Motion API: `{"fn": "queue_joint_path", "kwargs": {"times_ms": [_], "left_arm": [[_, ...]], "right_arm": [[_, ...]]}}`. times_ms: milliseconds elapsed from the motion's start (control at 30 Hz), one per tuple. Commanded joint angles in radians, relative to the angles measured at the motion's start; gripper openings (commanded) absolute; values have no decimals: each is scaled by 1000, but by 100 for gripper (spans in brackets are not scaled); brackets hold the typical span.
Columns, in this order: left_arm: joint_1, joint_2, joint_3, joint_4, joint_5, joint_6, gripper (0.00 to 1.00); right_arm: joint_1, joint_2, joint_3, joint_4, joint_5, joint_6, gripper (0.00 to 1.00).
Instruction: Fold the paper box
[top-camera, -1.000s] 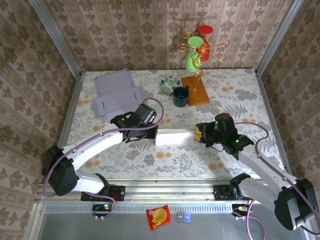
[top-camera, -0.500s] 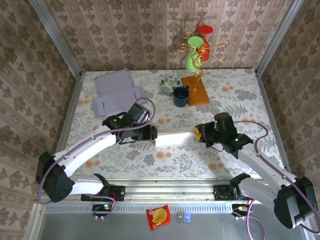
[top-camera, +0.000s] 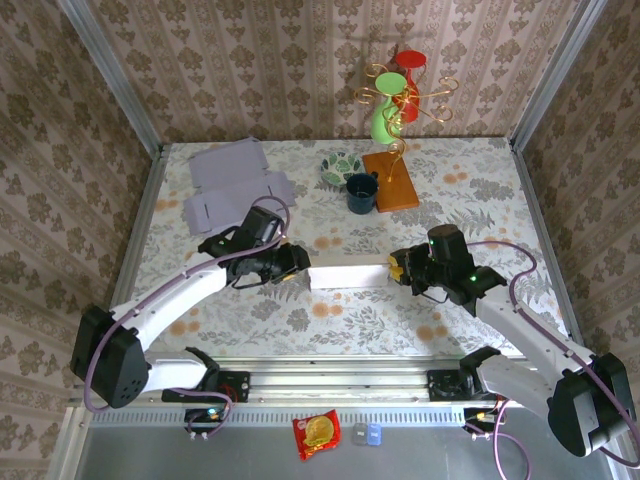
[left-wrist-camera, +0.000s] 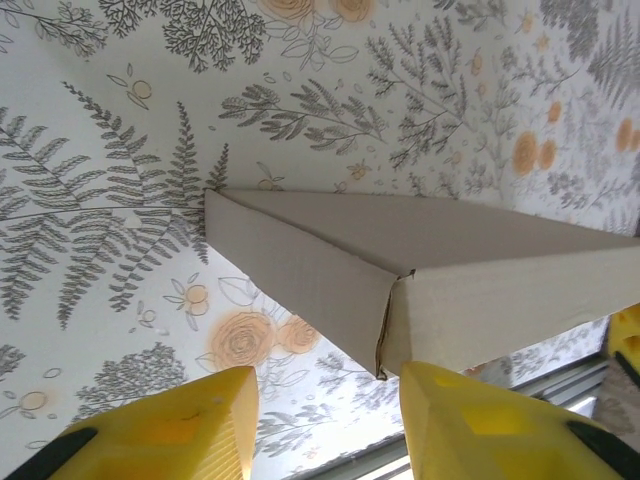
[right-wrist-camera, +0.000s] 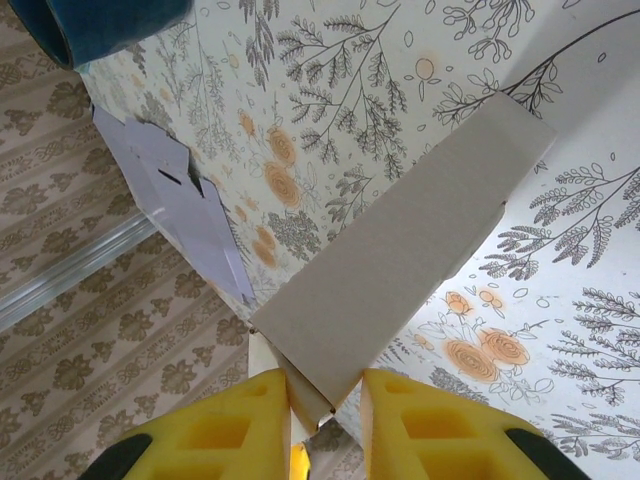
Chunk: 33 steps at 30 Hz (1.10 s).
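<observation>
Nearest, below the metal rail (top-camera: 330, 375): one red snack packet (top-camera: 316, 433) and a small blue-grey item (top-camera: 368, 433) just to its right. On the floral desk (top-camera: 460, 195), centre: the paper box (top-camera: 348, 275), white, long and narrow, lying flat left to right between the two arms. Left end effector (top-camera: 297, 264): at the box's left end, yellow fingers (left-wrist-camera: 180, 430) parted with a clear gap and holding nothing; the box's corner sits just ahead of the fingertips. Right end effector (right-wrist-camera: 325, 385): at the box's right end, fingers drawn close with the end of the box pinched between them. Farther, left: flat lilac cardboard sheets (top-camera: 235, 185), unfolded, overlapping, near the far left corner. Farther, centre: one dark blue mug (top-camera: 361, 192), upright; just beyond it a small green-patterned dish (top-camera: 342, 165); to the mug's right an orange-brown wooden board (top-camera: 390, 180), lying flat. Farthest, at the back wall: a gold wire stand (top-camera: 402, 95) carrying a green cup (top-camera: 386, 118) and a red one (top-camera: 410, 62).
</observation>
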Motion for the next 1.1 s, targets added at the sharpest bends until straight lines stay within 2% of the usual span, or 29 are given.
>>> {"fn": "queue_joint_path", "kwargs": {"times_ms": [0,100,367,767,1067], "left_arm": [[3,-28,-17,72,41,-65,40],[14,-50,-24,70,48,-85,37],[43,-94,-63,148,59,-138,36],[33,16,-73,194,103,-110,36],[23,45,-144,186,83,-46,24]], "right_arm": [[11,24,-23,-176,17,-19,24],[11,24,-24,-175,18,-17,24],[11,24,-27,-165,14,-18,24],[13,27,-34,-161,17,-17,24],[11,29,-34,-209,20,-21,26]]}}
